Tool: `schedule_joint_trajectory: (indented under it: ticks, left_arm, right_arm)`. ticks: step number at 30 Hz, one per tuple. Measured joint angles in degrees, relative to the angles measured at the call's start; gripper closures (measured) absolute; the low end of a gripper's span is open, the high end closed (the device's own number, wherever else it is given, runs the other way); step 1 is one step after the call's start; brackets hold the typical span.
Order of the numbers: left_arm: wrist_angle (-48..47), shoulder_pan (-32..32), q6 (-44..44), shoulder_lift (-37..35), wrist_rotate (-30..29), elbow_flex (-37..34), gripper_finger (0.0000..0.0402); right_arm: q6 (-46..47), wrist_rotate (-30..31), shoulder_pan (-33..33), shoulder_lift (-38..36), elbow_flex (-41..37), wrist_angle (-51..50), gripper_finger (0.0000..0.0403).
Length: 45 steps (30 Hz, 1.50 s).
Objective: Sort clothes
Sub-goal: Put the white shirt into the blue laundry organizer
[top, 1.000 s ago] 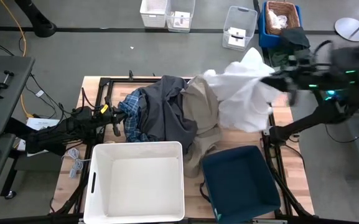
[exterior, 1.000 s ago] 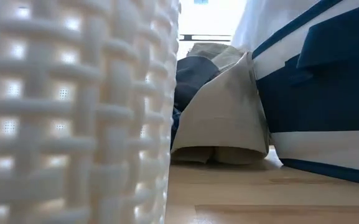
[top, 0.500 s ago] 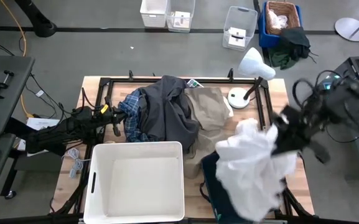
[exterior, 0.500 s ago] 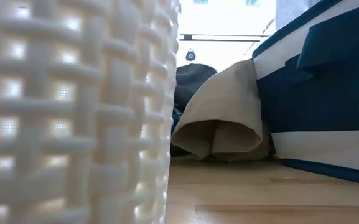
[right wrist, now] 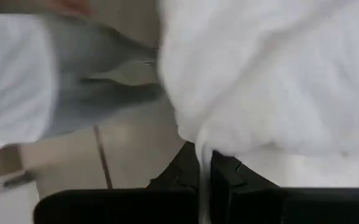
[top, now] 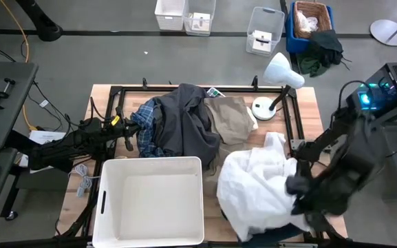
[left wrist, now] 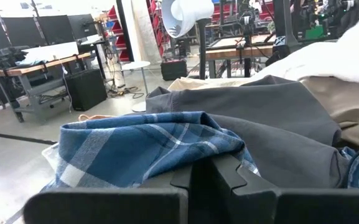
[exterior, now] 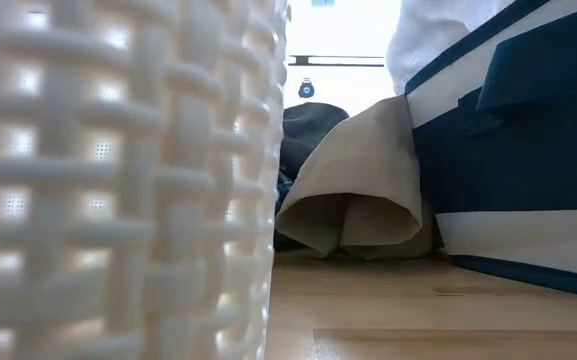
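The white garment (top: 256, 189) hangs from my right gripper (top: 296, 187) and spreads over the dark blue bin (top: 284, 235); it also shows in the low view (exterior: 438, 30). The beige khaki garment (top: 227, 118), the dark grey garment (top: 188, 124) and the blue-and-white plaid shirt (top: 148, 129) lie piled at the table's far middle. My left gripper (top: 126, 135) is shut at the pile's left side, right before the plaid shirt (left wrist: 142, 146); whether it touches the shirt, I cannot tell. My right gripper pinches a bunched fold of the white garment (right wrist: 201, 149) between its two fingers. The cloth hangs slack from the hold and drapes over the blue bin. One layer or several, I cannot tell.
A white woven basket (top: 150, 201) stands at the near left, close to the low camera (exterior: 118, 180). A white desk lamp (top: 281, 72) stands at the far right of the table. The blue bin with white stripes (exterior: 528, 150) stands at the near right. Bins stand on the floor beyond the table.
My right gripper has swung from the table's far right toward the near edge and down, carrying the white garment off the pile. The garment now lies draped over the blue bin. The khaki garment beneath has been uncovered and its near edge has shifted.
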Motion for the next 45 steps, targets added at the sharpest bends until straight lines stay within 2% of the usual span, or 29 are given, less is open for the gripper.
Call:
schedule_joint_trajectory:
  ticks: [3,8,14,18,23,27,31,33,37,41,45]
  left_arm:
    - [0.0,0.0,0.0,0.0,0.0,0.0,0.0387]
    - [0.0,0.0,0.0,0.0,0.0,0.0,0.0387]
    - [0.0,0.0,0.0,0.0,0.0,0.0,0.0387]
    - [0.0,0.0,0.0,0.0,0.0,0.0,0.0387]
    - [0.0,0.0,0.0,0.0,0.0,0.0,0.0387]
    - [0.0,0.0,0.0,0.0,0.0,0.0,0.0387]
    - [0.0,0.0,0.0,0.0,0.0,0.0,0.0387]
    - [0.0,0.0,0.0,0.0,0.0,0.0,0.0387]
    - [0.0,0.0,0.0,0.0,0.0,0.0,0.0387]
    - [0.0,0.0,0.0,0.0,0.0,0.0,0.0387]
    - [0.0,0.0,0.0,0.0,0.0,0.0,0.0387]
  right_arm:
    - [8.2,0.3,-0.1,-0.1,-10.2,2.5,0.0403]
    - [18.0,-5.3,-1.2,2.6,-23.1,7.5,0.0403]
    - [21.1,-7.4,-4.4,8.5,-26.5,13.0,0.0396]
    - [20.0,-9.7,-7.5,10.3,-24.9,14.6,0.0353]
    - [11.6,-9.2,-11.8,10.2,-17.7,10.1,0.0269]
    - [-2.0,-8.9,-15.3,10.1,-7.5,-4.4,0.0206]
    - [-12.8,-2.8,-20.4,9.9,1.4,-17.9,0.0169]
    - [-18.8,0.6,-23.9,8.2,0.6,-16.7,0.0164]
    - [-26.1,5.1,-33.8,6.4,-6.7,-18.0,0.0164]
    - [-33.0,3.4,-42.1,5.5,-15.0,-13.4,0.0167]
    - [-41.6,1.0,-44.6,5.5,-19.4,-10.4,0.0167]
